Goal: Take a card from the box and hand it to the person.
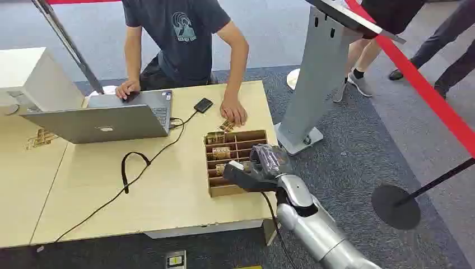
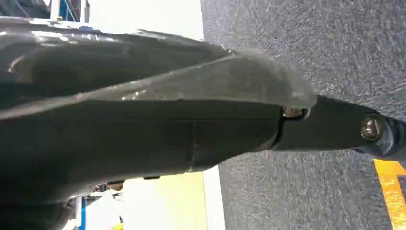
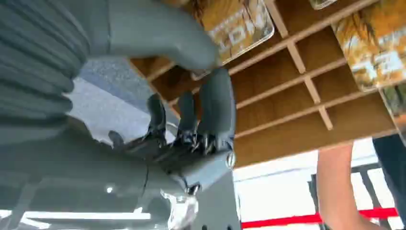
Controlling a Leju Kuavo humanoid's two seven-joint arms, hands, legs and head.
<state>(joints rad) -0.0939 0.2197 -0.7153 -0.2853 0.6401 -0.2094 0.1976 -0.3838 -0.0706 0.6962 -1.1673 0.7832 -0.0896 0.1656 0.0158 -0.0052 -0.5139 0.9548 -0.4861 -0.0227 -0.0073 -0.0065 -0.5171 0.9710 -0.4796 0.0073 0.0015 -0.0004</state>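
Observation:
A wooden box [image 1: 246,136] with slotted compartments sits at the table's right end and holds several orange-and-gold cards [image 1: 220,151]. My right hand [image 1: 259,167] is at the box's near compartments. In the right wrist view the thumb [image 3: 158,33] and a dark fingertip [image 3: 216,103] pinch the edge of one card [image 3: 234,21], which still lies in its slot. The person [image 1: 185,39] sits behind the table, one hand [image 1: 233,111] resting flat just beyond the box, the other on the laptop.
An open grey laptop [image 1: 106,120] with a black cable [image 1: 134,168], a dark phone [image 1: 203,105], and loose cards [image 1: 39,137] lie on the wooden table [image 1: 112,190]. A grey kiosk stand [image 1: 316,78] and a red barrier belt [image 1: 425,89] stand at the right.

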